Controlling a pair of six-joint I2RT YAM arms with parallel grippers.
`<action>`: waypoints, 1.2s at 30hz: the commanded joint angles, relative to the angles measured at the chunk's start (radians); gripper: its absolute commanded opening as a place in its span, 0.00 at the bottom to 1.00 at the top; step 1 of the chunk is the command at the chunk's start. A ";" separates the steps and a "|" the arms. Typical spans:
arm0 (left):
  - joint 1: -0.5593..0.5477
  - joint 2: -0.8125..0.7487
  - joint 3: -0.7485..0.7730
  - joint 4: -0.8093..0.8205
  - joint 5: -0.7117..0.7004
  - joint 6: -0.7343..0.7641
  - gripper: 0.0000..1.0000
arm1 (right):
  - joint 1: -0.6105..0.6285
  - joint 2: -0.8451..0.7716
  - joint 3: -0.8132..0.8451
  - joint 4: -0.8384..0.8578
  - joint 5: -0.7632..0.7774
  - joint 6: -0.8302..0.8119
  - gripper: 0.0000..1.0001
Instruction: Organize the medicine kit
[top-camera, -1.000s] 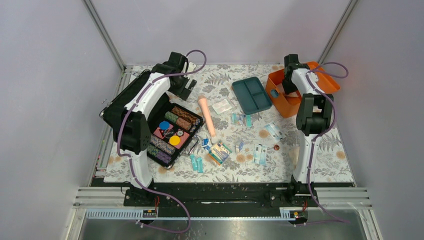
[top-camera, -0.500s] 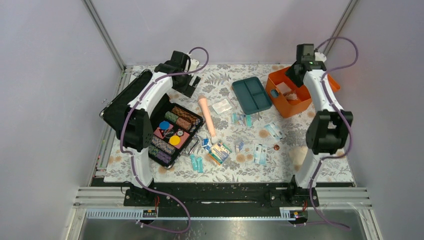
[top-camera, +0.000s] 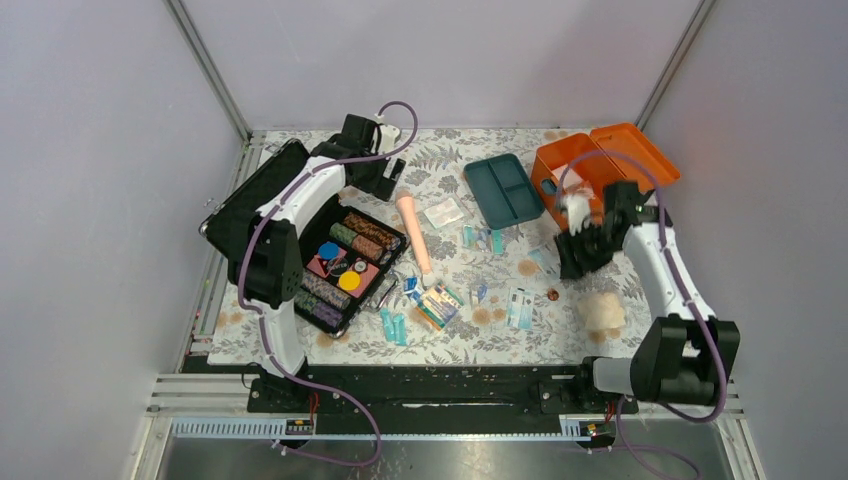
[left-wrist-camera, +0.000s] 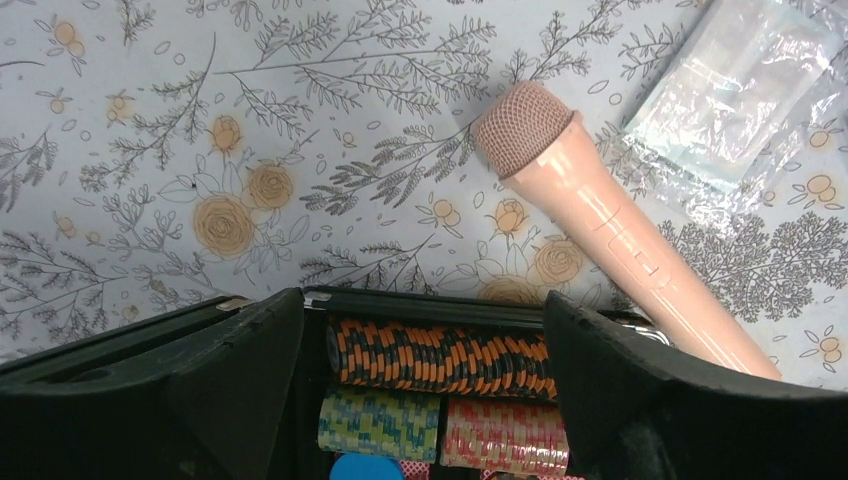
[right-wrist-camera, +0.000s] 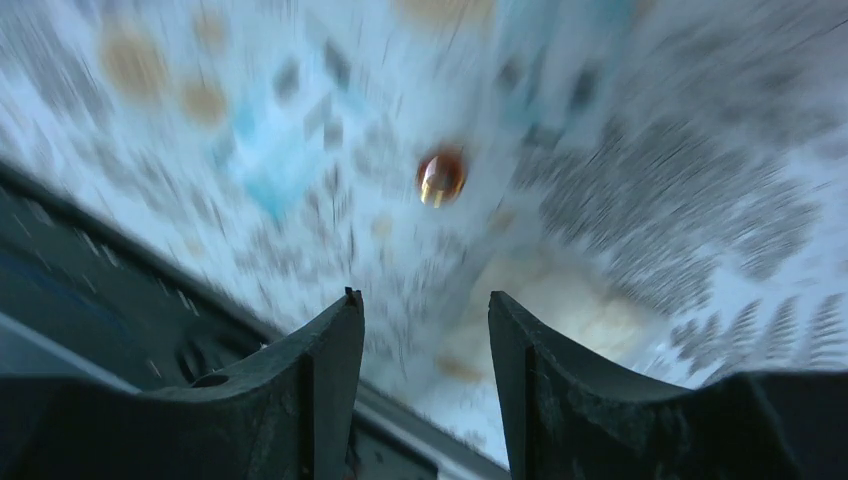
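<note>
**Orange kit sits just behind the right end effector**

I have the kit (top-camera: 556, 158) open at the far right of the worktop (top-camera: 660, 300). Its lid (top-camera: 632, 150) is laid back and its teal tray (top-camera: 490, 180) lies out just to its left. The tray's long axis runs far to near with a slight lean.

My right end effector (top-camera: 578, 245) hangs just in front of the kit, on the near side. Its fingers are parted with nothing between them. Its wrist view is smeared, but I can make out an amber bead (top-camera: 552, 295) below.

A blue packet (top-camera: 547, 262) lies just left of it, and sachets (top-camera: 482, 238) lie further left. By my reckoning, anything lifted there must travel back and a touch right to reach the kit, so the right arm is plainly the nearer.

My left end effector (top-camera: 378, 172) stands wide and empty over the chip case's (left-wrist-camera: 420, 296) far rim, well apart from the kit.
</note>
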 joint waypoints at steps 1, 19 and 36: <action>0.000 -0.093 -0.038 0.086 0.016 -0.007 0.88 | -0.020 -0.118 -0.227 -0.128 0.076 -0.467 0.55; 0.000 -0.100 -0.068 0.086 0.002 -0.020 0.88 | -0.019 0.146 -0.381 0.193 0.428 -0.538 0.52; 0.000 -0.077 -0.049 0.087 0.009 0.001 0.88 | 0.040 -0.019 0.215 -0.139 -0.203 -0.222 0.00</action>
